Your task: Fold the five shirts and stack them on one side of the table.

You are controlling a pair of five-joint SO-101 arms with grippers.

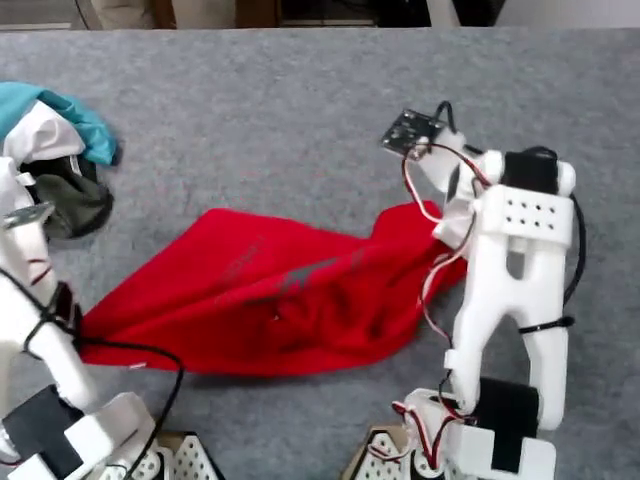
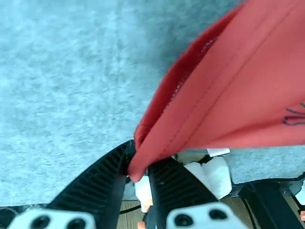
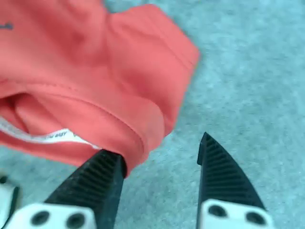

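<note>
red shirt point(image 1: 270, 300): crumpled, lying across grey table point(image 1: 250, 110), between both arms
left gripper point(image 2: 136, 168): pinched tight on red shirt's corner
right gripper point(image 3: 159, 150): jaws wide, holding nothing, at red shirt's opposite end, hem against one finger
shirt pile point(image 1: 55, 165): teal, white, dark, bunched, apart from red shirt, past its left-arm end

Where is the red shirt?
In the high view the red shirt lies on the gray table, one corner pinched in the left gripper, its other end beside the open right gripper.

Shirt point(image 1: 270, 300) at centre, clothes pile point(image 1: 58, 165) far left
</note>
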